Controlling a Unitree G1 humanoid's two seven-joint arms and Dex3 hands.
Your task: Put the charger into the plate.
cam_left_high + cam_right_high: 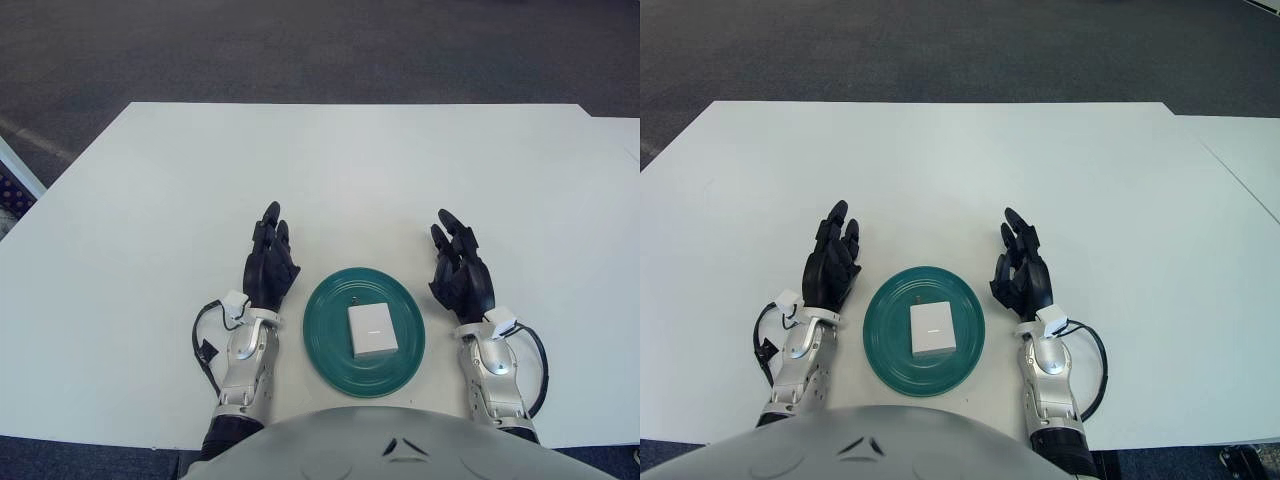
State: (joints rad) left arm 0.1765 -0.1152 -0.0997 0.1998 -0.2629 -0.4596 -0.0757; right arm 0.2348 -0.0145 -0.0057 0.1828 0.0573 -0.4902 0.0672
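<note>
The white charger lies flat in the middle of the green plate, which sits on the white table at its near edge, just in front of the robot's body. The left hand shows just left of the plate, fingers extended, relaxed and holding nothing. The right hand shows just right of the plate, its fingers likewise loosely extended and empty. Neither hand touches the plate or the charger
</note>
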